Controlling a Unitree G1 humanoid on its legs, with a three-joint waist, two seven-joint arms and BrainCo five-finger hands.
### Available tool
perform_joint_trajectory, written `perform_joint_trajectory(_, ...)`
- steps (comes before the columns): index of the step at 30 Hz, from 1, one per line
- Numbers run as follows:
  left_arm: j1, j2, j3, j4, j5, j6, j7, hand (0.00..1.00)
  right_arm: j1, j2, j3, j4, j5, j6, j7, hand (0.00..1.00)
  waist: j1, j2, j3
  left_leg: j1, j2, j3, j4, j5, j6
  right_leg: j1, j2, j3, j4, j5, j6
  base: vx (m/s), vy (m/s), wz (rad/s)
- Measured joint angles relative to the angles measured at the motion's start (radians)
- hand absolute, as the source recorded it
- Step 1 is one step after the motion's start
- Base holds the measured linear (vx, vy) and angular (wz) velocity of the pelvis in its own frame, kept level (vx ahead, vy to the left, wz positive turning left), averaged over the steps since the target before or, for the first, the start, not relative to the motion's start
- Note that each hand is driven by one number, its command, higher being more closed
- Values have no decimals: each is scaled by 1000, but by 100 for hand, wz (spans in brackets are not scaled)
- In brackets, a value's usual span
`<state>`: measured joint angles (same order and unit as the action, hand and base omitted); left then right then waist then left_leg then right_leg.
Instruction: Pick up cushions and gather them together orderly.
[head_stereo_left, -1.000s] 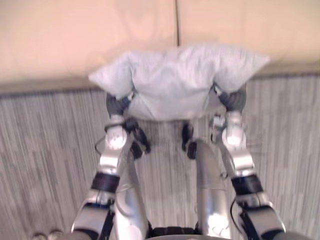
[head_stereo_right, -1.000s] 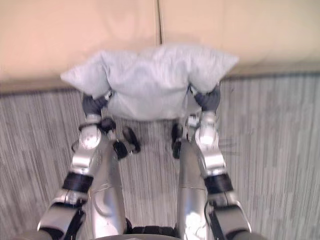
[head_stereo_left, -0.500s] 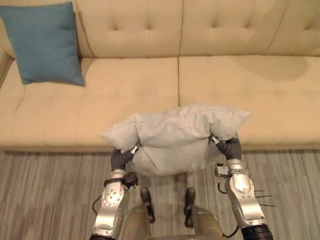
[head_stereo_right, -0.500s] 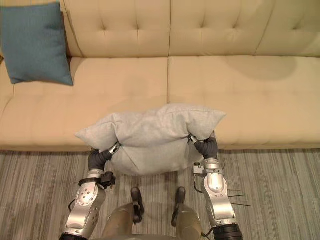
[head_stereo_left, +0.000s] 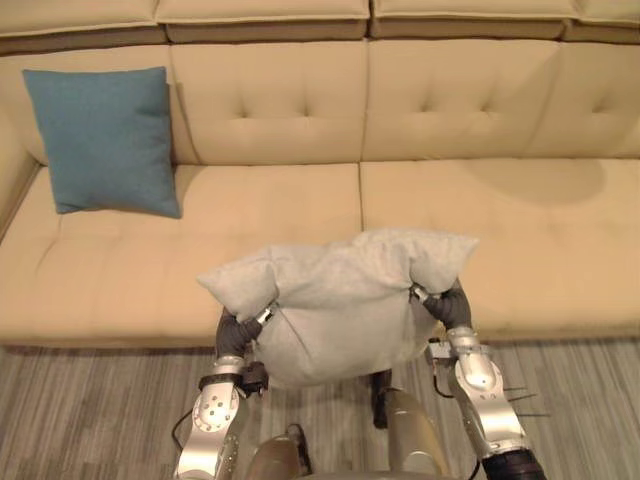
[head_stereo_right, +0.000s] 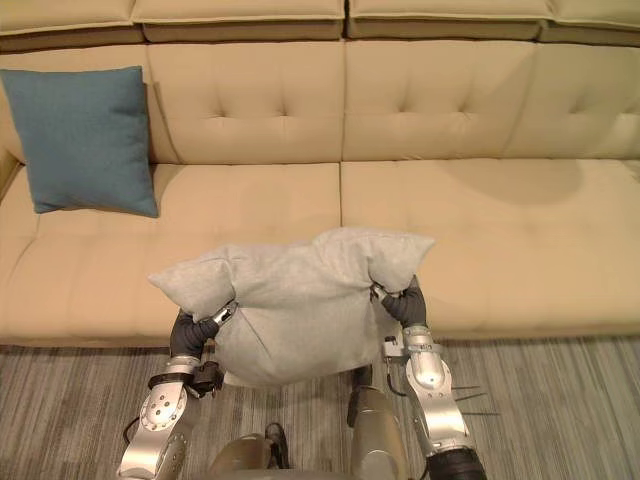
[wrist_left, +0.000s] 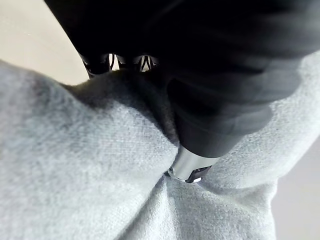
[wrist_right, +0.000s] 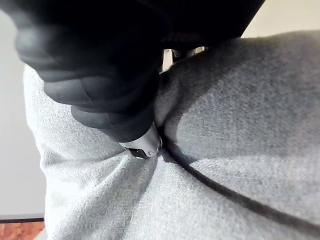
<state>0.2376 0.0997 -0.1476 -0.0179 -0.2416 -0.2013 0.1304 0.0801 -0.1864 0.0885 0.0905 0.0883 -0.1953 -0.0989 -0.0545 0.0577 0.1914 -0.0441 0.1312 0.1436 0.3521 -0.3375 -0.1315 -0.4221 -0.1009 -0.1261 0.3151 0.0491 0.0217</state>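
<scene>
Carrying step, I judge: the grey cushion (head_stereo_left: 335, 300) hangs before the sofa (head_stereo_left: 480, 220) seat's front edge, pinched at either end by the left hand (head_stereo_left: 236, 333) and right hand (head_stereo_left: 452, 308), thumbs dug into the cloth, so next it wants carrying leftward and setting beside the blue cushion (head_stereo_left: 103, 140)

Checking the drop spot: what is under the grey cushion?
The grey cushion is gripped by left hand and right hand, over the front of the sofa and striped floor. The patch directly beneath is covered by it.

Head stereo downward, wrist cameras against cushion (wrist_left: 75, 175)
</scene>
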Motion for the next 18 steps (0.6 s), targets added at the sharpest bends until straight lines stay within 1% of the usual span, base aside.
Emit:
perform_joint_trajectory(1,-4,-3,0,0,0,-1,-1,100,-2,1,-9,0,-1,6,9,100,1,10,-4,-32,22,-13,58,20,-14,2,16,-14,3,-15,-14,654,-241,-1)
perform_joint_trajectory(2,-25,-2,1,8,0,-1,-6,100,-4,5,-19,-4,0,7,12,100,13,11,-3,-113,60,-32,228,77,-37,31,42,-27,-23,-29,-33,454,-175,-3)
perform_joint_trajectory(3,-30,-3,1,12,0,-1,-9,100,-4,5,-20,-5,0,7,12,100,14,12,-3,-131,68,-32,268,94,-36,40,47,-29,-32,-31,-35,415,-180,-2)
perform_joint_trajectory(4,-47,-5,2,31,0,-1,-22,100,-1,-4,-25,-17,0,8,11,100,15,11,-2,-198,100,-27,417,189,-10,91,62,-36,-75,-36,-43,311,-104,-1)
perform_joint_trajectory(5,-49,-5,1,44,-1,-1,-25,100,0,-10,-29,-36,1,8,11,100,18,8,0,-243,126,-17,527,186,-4,149,68,-35,-117,-39,-49,380,-115,-5)
perform_joint_trajectory(6,-49,-9,-1,48,0,-1,-26,100,1,-9,-34,-50,2,8,10,100,18,8,0,-259,132,-5,555,173,16,171,69,-32,-133,-39,-49,338,-58,-11)
perform_joint_trajectory(7,-51,-17,-3,49,0,-1,-32,100,3,-8,-41,-85,2,6,7,100,18,8,0,-288,133,25,569,156,43,205,65,-25,-161,-39,-49,279,-6,-21)
perform_joint_trajectory(8,-57,-19,-3,49,1,-1,-38,100,-2,-7,-46,-115,2,4,6,100,26,7,0,-313,133,53,535,136,71,226,63,-7,-184,-39,-49,255,20,-25)
perform_joint_trajectory(9,-61,-18,-3,50,1,-1,-38,100,-7,-7,-49,-122,2,4,6,100,29,7,0,-325,131,59,507,130,80,234,61,0,-193,-39,-49,221,73,-31)
perform_joint_trajectory(10,-69,-17,-3,50,6,0,-38,100,-17,-7,-52,-123,2,3,5,100,34,7,0,-341,125,59,438,127,86,241,58,5,-201,-39,-48,186,127,-30)
perform_joint_trajectory(11,-81,-18,-3,50,19,0,-38,100,-24,-7,-57,-121,1,3,1,100,37,8,0,-338,103,51,285,137,79,241,50,9,-198,-41,-40,203,189,-32)
perform_joint_trajectory(12,-88,-19,-3,49,19,-1,-38,100,-26,-8,-59,-120,1,3,-4,100,40,14,-3,-315,91,54,127,209,59,242,48,18,-196,-48,-20,194,243,-38)
perform_joint_trajectory(13,-100,-20,-3,52,20,-2,-37,100,-30,2,-61,-113,1,3,-7,100,38,27,-3,-292,89,51,37,241,54,245,57,31,-196,-63,12,163,212,-18)
perform_joint_trajectory(14,-114,-10,-3,55,22,0,-35,100,-30,9,-64,-111,1,5,-10,100,32,23,-3,-285,69,50,5,241,56,237,48,34,-197,-60,20,138,217,4)
perform_joint_trajectory(15,-136,3,-1,56,24,0,-34,100,-34,32,-73,-111,1,5,-11,100,21,12,-3,-281,37,54,-44,251,70,216,23,44,-194,-60,23,95,185,17)
perform_joint_trajectory(16,-151,8,4,56,26,0,-20,100,-51,48,-76,-107,-2,6,-15,100,24,7,-2,-280,11,76,-76,264,85,197,-1,50,-198,-55,34,78,180,4)
perform_joint_trajectory(18,-159,8,15,56,26,0,-6,100,-89,55,-68,-88,-9,8,-19,100,28,7,-2,-273,-8,102,-98,268,91,185,-18,73,-206,-47,46,50,138,-26)
